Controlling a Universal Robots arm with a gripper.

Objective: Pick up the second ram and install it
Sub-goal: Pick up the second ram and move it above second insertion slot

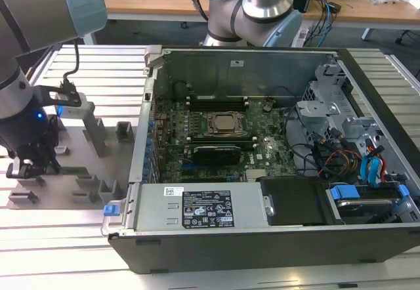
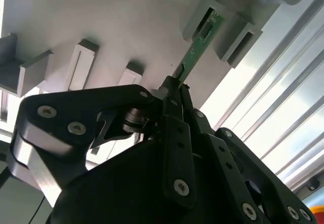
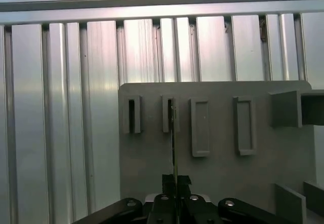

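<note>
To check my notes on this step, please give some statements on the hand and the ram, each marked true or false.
1. The hand is shut on the ram. True.
2. The ram is installed inside the case. False: it is at the plate, outside the case.
3. The ram's far end is free above a grey holder. True.
4. The case is closed. False: it is open, with the motherboard showing.

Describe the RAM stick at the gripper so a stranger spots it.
On the exterior view's left of the computer case lies a grey plate of holder blocks. The second ram is the only green strip, one end free above a block, the other between the gripper's jaws.
</note>
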